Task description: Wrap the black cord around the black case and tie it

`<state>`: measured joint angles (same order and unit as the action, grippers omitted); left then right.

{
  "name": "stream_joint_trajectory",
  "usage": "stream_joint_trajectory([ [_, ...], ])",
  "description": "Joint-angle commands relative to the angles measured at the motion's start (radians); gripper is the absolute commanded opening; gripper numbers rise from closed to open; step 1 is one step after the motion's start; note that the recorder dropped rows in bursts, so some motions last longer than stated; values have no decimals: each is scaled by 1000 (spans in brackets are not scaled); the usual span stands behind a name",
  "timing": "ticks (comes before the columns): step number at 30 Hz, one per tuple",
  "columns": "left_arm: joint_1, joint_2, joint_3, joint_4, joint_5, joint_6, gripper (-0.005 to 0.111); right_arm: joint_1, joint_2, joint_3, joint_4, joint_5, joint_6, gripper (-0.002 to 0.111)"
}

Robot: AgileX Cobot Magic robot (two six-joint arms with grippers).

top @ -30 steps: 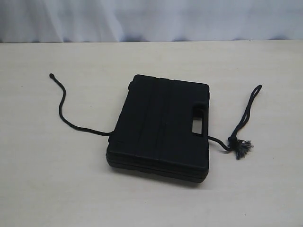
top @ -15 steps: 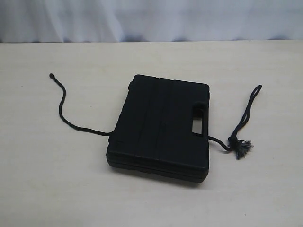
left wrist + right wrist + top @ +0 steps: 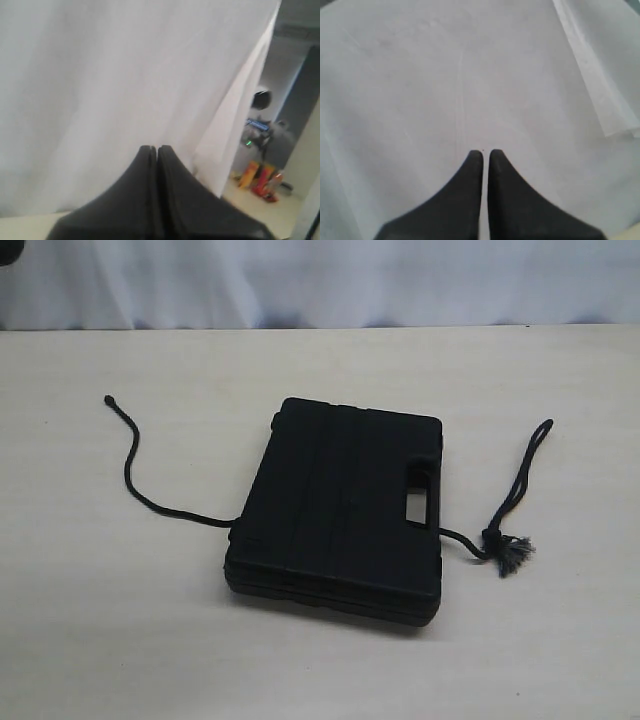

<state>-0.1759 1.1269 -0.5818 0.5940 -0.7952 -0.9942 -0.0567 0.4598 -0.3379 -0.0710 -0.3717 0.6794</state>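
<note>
looking across in the exterior view, the black case (image 3: 335, 505) lay flat on the counter (image 3: 120, 620). the black cord (image 3: 130, 465) seemed to pass beneath it, with a knotted tip (image 3: 108, 398) trailing out on the left and a tassel knot (image 3: 510, 553) and loop (image 3: 530, 455) on the right. the case looked rigid and fairly light, and its ribbed faces would likely keep a wrap from sliding. the cord looked thin and limp, best pinched near either free end, clear of the case. only a dark bit of the left hand showed here, at the top left corner.

in the left wrist view the left hand (image 3: 156, 148) was closed, its fingers pressed together on nothing, facing a white curtain (image 3: 100, 75).

in the right wrist view the right hand (image 3: 485, 152) was all but closed too, only a sliver of gap between its fingers, and empty.
</note>
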Motion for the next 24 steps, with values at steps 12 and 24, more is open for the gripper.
stream_joint_trajectory([
  [12,-59,58,-284,286,900,-42,0,114,681,-430,-237,580,-93,4],
  [24,-502,351,-500,283,1503,348,0,363,989,-726,-222,1164,-347,4],
])
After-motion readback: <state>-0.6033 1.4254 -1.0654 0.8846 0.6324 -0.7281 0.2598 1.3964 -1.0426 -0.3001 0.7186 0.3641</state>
